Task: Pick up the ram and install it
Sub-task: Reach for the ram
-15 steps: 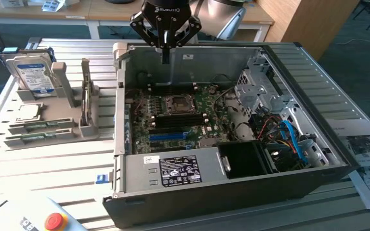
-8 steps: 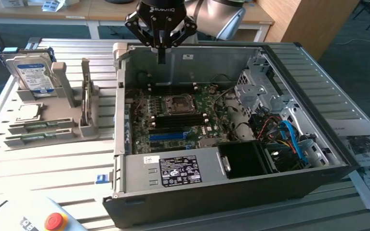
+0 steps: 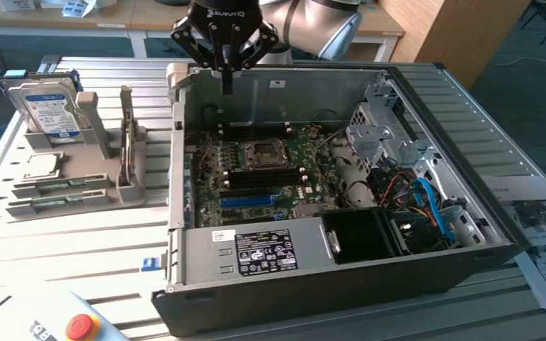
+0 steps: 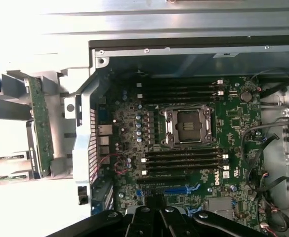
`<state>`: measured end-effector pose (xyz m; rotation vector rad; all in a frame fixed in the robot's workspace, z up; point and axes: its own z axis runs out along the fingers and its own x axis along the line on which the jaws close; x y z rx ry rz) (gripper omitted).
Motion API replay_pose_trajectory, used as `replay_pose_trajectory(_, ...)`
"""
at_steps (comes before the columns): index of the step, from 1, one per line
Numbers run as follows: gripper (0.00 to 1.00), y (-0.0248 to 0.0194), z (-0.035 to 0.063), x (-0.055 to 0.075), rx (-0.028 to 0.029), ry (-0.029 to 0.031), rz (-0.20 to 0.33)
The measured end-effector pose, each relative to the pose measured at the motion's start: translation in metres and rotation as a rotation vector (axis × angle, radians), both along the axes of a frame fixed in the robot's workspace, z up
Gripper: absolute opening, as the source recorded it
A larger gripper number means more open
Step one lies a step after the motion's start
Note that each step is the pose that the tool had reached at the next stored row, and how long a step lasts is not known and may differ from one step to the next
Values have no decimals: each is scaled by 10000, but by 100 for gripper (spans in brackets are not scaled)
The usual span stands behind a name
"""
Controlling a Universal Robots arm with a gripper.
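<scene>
Ram (image 4: 39, 128) is standing on edge in the grey rack (image 3: 83, 190) on the tabletop (image 3: 65, 241), just beside the open computer case (image 3: 283, 71) on the exterior view's left. The hand (image 3: 227, 89) is hovering above the case's far wall, apart from the ram, with its fingers pressed together on nothing I can make out. The work seems to be sitting at the pick-up step, the motherboard's black memory slots (image 4: 184, 160) appearing unfilled. A grasp is calling for parted fingers lined up over the stick's thin upper edge.
</scene>
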<state>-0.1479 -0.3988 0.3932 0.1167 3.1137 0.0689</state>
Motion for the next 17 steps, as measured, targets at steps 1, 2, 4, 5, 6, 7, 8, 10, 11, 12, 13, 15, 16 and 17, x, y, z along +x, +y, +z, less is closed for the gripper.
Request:
replay_pose_trajectory(1, 10, 0, 0, -25, -1, 0, 1)
replay_pose_trajectory(2, 10, 0, 0, -52, -1, 0, 2)
replay_pose_trajectory(4, 10, 0, 0, -110, -1, 1, 1)
replay_pose_trajectory(5, 10, 0, 0, -140, -1, 0, 0)
replay_pose_trajectory(6, 10, 0, 0, -171, 0, -1, 0)
replay_pose_trajectory(7, 10, 0, 0, -200, -1, 0, 1)
replay_pose_trajectory(8, 10, 0, 0, -229, -1, 0, 1)
replay_pose_trajectory(10, 10, 0, 0, -287, -1, 0, 1)
replay_pose_trajectory(11, 10, 0, 0, -317, -1, 0, 0)
replay_pose_trajectory(12, 10, 0, 0, -349, 0, 0, 0)
replay_pose_trajectory(13, 10, 0, 0, -378, -1, 0, 1)
replay_pose_trajectory(15, 10, 0, 0, -441, -1, 0, 2)
replay_pose_trajectory(16, 10, 1, 0, -474, -1, 0, 1)
replay_pose_trajectory(17, 10, 2, 0, -510, -1, 0, 0)
